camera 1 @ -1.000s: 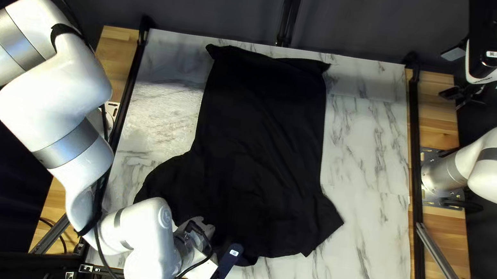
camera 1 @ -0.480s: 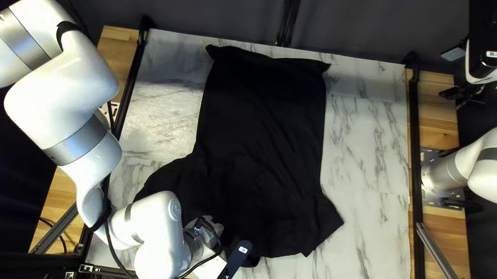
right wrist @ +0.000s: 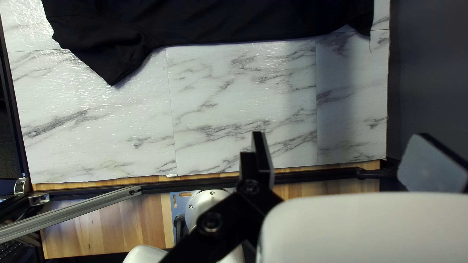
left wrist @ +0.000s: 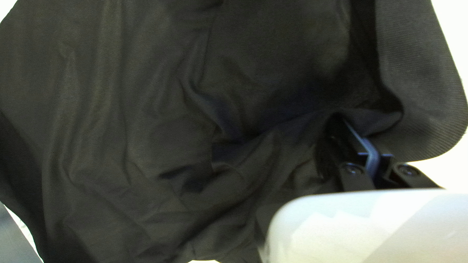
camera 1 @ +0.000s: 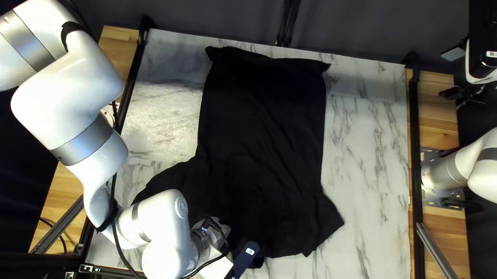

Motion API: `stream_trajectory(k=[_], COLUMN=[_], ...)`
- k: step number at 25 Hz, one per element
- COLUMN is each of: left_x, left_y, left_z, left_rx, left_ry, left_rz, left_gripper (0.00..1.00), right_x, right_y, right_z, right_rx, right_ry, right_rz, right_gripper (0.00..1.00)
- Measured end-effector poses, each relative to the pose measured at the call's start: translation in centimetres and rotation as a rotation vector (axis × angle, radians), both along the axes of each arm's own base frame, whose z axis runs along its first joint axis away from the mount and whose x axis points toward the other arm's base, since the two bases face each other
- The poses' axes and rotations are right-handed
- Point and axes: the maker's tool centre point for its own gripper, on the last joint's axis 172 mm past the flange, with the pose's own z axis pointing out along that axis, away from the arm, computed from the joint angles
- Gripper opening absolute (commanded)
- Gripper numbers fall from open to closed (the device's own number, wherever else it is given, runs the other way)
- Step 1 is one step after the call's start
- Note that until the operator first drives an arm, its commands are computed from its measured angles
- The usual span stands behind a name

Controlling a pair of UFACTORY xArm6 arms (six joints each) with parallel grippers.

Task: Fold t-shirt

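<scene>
"While the right gripper (camera 1: pixel 451 99) is hanging by the tabletop's (camera 1: pixel 375 157) far right corner, how are its 2 fingers standing?"

"They're standing shut, tips together."

"And the left gripper (camera 1: pixel 220 227)?"

"It's clamping the black t-shirt (camera 1: pixel 263 128) near the near edge; the cloth is stretching almost to the far edge."

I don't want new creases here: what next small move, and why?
Probably a slight lift of the left hand: its fingers look shut on the black shirt, and the cloth bunches around them, so sliding sideways might drag in more wrinkles.
</scene>
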Motion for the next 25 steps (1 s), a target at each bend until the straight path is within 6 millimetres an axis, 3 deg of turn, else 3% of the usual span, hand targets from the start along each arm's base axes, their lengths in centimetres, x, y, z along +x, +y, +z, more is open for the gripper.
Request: stream_trajectory(k=[11,13,15,16,18,25], left_x=[0.7,0.9,0.8,0.6,0.1,-2.8], left_y=[-1.9,-1.9,-1.6,-1.4,-0.8,1.5], left_z=[-0.1,-0.5,-0.9,-1.0,-1.1,0.9], left_rx=[0.004,0.003,0.003,0.003,0.003,0.031], left_ry=[0.013,0.017,0.023,0.026,0.029,0.048], left_rz=[0.004,0.005,0.008,0.013,0.025,0.070], left_gripper=[0.10,0.27,0.70,0.70,1.00,1.00], right_x=[0.0,0.0,0.0,0.0,0.0,0.0], right_y=[0.0,0.0,0.0,0.0,0.0,0.0], right_z=[0.0,0.0,0.0,0.0,0.0,0.0], right_rx=[0.000,0.000,0.000,0.000,0.000,0.000], right_ry=[0.000,0.000,0.000,0.000,0.000,0.000], right_rz=[0.000,0.000,0.000,0.000,0.000,0.000], right_gripper=[1.00,1.00,1.00,1.00,1.00,1.00])
